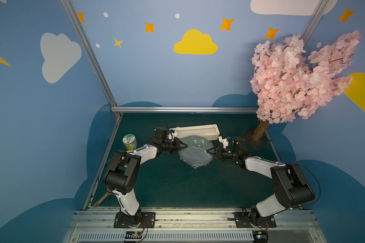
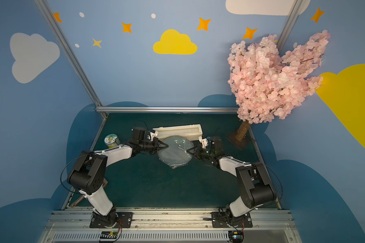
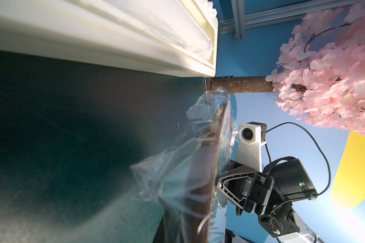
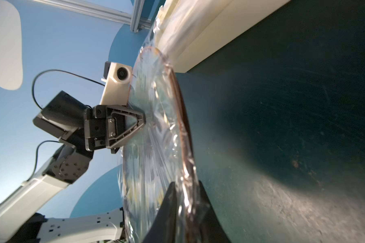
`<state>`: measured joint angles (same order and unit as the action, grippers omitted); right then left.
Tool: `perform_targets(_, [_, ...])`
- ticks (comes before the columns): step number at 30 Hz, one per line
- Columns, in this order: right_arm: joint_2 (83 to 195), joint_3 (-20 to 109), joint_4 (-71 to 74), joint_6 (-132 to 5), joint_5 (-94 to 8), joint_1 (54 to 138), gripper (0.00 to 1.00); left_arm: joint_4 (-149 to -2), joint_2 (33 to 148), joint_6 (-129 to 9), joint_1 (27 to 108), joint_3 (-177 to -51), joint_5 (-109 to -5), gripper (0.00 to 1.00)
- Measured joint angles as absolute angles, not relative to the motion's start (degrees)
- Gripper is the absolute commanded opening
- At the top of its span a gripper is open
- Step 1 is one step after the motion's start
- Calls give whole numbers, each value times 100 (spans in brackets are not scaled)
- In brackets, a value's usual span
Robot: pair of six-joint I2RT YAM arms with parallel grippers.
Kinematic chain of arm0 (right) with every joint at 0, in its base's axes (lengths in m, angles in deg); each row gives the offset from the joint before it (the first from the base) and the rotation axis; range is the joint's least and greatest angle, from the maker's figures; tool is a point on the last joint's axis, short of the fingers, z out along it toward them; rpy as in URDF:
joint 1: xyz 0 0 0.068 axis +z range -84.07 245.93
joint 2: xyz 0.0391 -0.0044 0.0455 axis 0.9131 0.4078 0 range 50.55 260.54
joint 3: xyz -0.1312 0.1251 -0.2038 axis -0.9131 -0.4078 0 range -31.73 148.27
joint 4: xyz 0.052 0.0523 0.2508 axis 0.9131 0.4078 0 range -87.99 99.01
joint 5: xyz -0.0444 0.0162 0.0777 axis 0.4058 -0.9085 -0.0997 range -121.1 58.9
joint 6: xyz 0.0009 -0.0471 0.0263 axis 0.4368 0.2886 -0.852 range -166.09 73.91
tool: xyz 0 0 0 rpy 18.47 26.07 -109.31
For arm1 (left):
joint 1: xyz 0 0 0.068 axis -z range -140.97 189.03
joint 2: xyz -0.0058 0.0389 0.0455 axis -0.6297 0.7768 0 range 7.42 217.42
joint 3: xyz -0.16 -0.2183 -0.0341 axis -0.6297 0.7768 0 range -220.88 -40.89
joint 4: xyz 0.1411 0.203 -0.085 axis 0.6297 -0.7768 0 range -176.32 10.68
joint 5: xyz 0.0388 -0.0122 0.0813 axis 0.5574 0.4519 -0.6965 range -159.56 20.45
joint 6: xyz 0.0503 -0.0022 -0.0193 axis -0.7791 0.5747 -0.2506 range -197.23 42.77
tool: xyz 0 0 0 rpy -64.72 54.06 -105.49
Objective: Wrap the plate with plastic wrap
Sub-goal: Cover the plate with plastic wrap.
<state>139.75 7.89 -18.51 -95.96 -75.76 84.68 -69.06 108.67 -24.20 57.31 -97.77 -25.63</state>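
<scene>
Letting go too fast could spoil the job. The plastic wrap (image 4: 156, 134) is thin and springy, so a loose flap could pop up off the plate (image 1: 195, 152). A crinkly bit sticks out at the near edge in both top views. Pulling the film sideways could tear it, or drag the plate to one side. A push backward could knock the plate into the long cream box (image 1: 195, 130). The box lies just behind the plate, so close that they look like they touch. The plate is held up above the middle of the table with the shiny film stretched over its top. The left gripper (image 1: 184, 145) points at the plate's left edge, with its tip at the rim. I cannot tell if its fingers are apart or together, because it shows only from the side. The right gripper (image 1: 207, 151) is at the opposite edge. In the right wrist view its two fingers (image 4: 170, 210) stand a little apart, one on each side of the wrapped rim. They do not seem to squeeze it. A small jar (image 1: 130, 142) stands well off to the left, out of the way.
</scene>
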Motion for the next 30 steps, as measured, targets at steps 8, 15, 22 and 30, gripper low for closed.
perform_targets(8, [13787, 892, -876, -8737, -7489, 8277, 41, -7078, 10966, -2557, 5648, -9775, -2601, 12])
perform_targets(15, [13313, 1797, 934, -7651, -6514, 8129, 49, -7137, 11088, -2872, 5611, -9790, -2338, 13])
perform_targets(22, [13433, 3125, 1218, -6910, -6621, 8227, 50, -7596, 11145, -3405, 5620, -10030, -1945, 14])
perform_targets(30, [14688, 3834, 1308, -6612, -6967, 8398, 50, -7625, 11145, -3543, 5635, -10076, -1702, 13])
